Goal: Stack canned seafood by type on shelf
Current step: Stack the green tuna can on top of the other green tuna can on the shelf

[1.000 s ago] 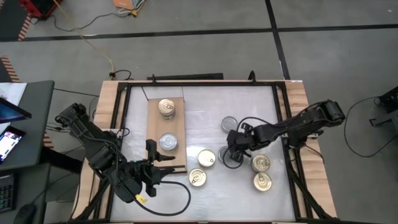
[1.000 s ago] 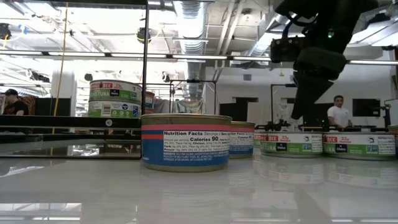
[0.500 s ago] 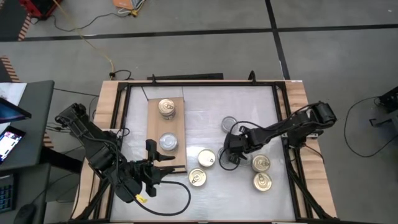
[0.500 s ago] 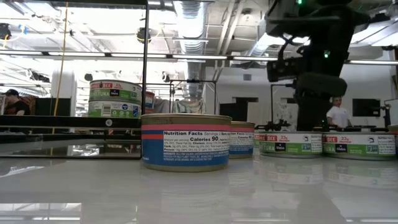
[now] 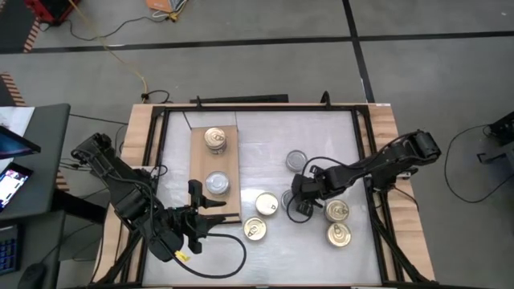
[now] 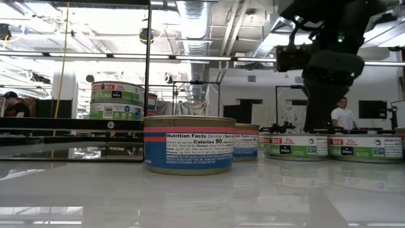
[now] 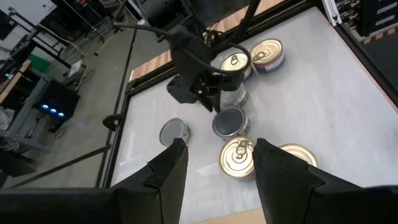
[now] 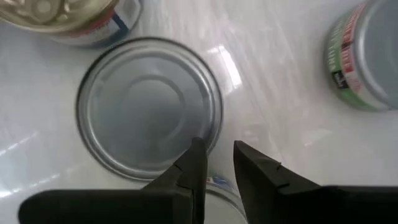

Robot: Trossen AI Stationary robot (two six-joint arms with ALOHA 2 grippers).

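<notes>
Counter stock, near edge to far.

1. Left jaws (image 5: 206,211): parked just off the shelf's near end, moderately open and empty. This arm waits.
2. Loose gold tins: one (image 5: 255,230) nearest the edge, another (image 5: 266,203) beside the shelf, and a pair (image 5: 337,222) at the right. All lie flat on the counter (image 5: 265,136), unsorted and presumably awaiting pickup.
3. Right jaws (image 8: 216,149): mid-counter, pointing down at the rim of a silver tin (image 8: 146,106). They stand only a narrow gap apart and hold nothing. The narrow set suggests a pinch on the tin's wall rather than a grasp across its width. No grip is made yet.
4. Second loose silver tin (image 5: 296,160): just beyond the right jaws.
5. Shelf (image 5: 201,156): left of centre, long side running near to far. It carries a silver pile (image 5: 217,184) nearer and a gold pile (image 5: 214,139) farther. The types are kept well apart, so each has its own stacking spot.
</notes>
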